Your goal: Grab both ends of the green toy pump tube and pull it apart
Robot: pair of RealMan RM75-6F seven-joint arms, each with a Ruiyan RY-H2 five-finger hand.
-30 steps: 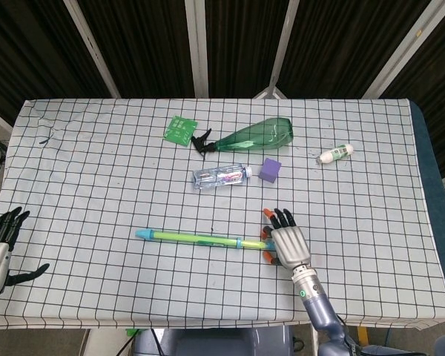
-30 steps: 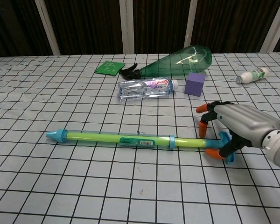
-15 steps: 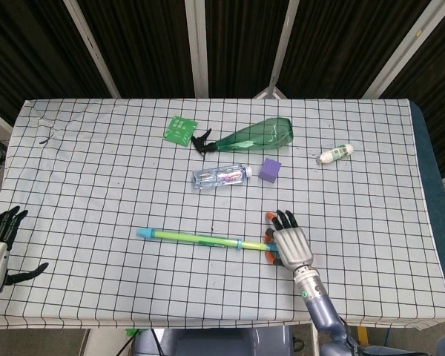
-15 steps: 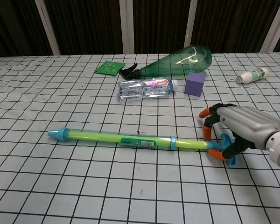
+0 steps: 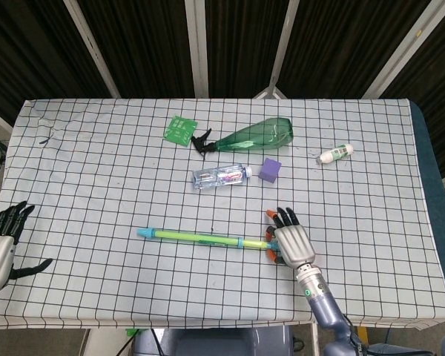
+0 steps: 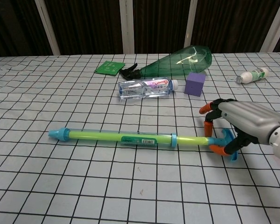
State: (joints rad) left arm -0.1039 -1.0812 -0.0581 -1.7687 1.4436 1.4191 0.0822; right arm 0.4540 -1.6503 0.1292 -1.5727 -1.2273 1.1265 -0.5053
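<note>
The right hand (image 6: 245,123) lies low over the checked tablecloth (image 5: 96,185), its orange-tipped fingers (image 6: 206,126) curled around the blue handle end of the long green toy pump tube (image 6: 126,138), gripping it. The tube lies flat across the cloth's near middle. The left hand (image 5: 1,245) hangs off the cloth's left edge, fingers spread, holding nothing. Farther back lie one green spray bottle (image 5: 252,136), one clear plastic bottle (image 5: 221,176), one purple cube (image 5: 270,170), one small white bottle (image 5: 334,154) and one green card (image 5: 180,129).
</note>
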